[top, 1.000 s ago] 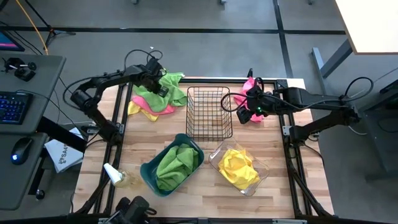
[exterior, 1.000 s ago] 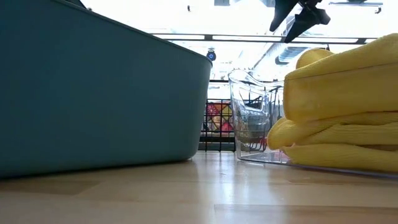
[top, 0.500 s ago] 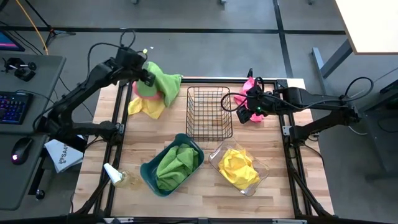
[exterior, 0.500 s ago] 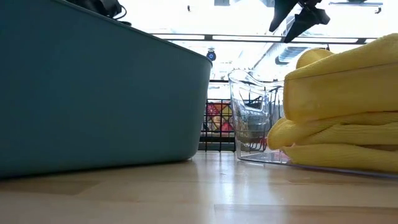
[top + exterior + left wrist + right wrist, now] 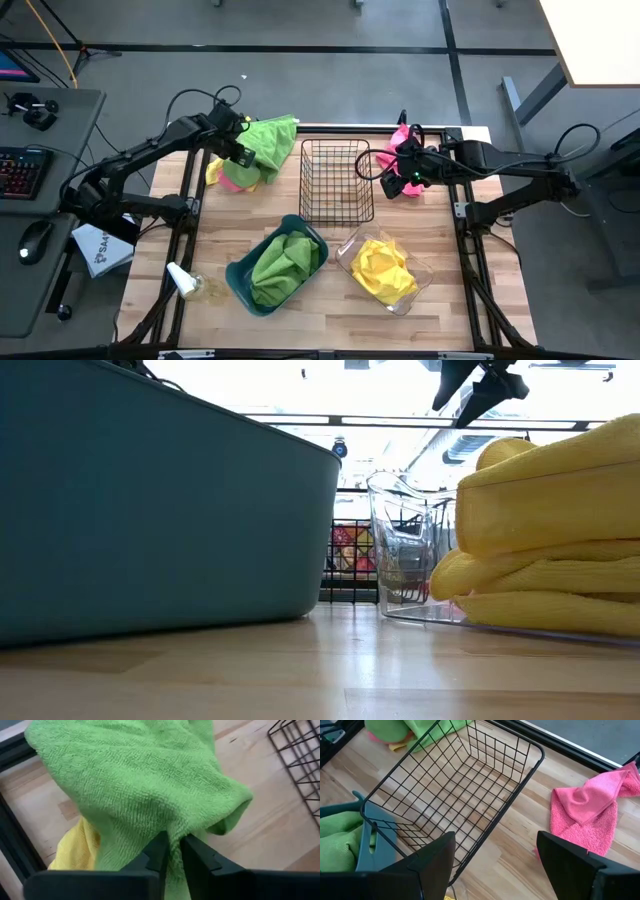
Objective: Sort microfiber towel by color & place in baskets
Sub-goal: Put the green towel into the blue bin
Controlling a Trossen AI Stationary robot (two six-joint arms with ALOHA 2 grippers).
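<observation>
My left gripper (image 5: 241, 150) is shut on a green towel (image 5: 270, 138) at the table's far left, left of the black wire basket (image 5: 337, 181) and over a heap of yellow and pink towels (image 5: 226, 175). My right gripper (image 5: 405, 178) is open, beside the basket's right side and next to a pink towel (image 5: 400, 150) lying flat on the table. The right wrist view shows its open fingers (image 5: 495, 865) above the basket (image 5: 455, 795) and the pink towel (image 5: 587, 810). The teal bin (image 5: 240, 280) holds green towels. Yellow towels lie in the clear bin (image 5: 425, 268). My left gripper pinches a bunched fold of the green towel (image 5: 172, 827) between its two fingers (image 5: 157, 852). The cloth spreads out beyond the fingertips in slack folds (image 5: 140, 780) over the table and the yellow towel (image 5: 75, 852). Whether its lower end touches the table I cannot tell.
A spray bottle (image 5: 190, 284) lies at the table's near left corner. In the low view the teal bin (image 5: 160, 520), clear bin (image 5: 400, 550) and yellow towels (image 5: 550, 540) stand close together. Bare wood lies to the left of the teal bin.
My left gripper rose from the towel heap with the green towel, swung toward the table's far left corner, then came back right toward the wire basket. The green towel is still over the heap; the yellow and pink towels stayed.
</observation>
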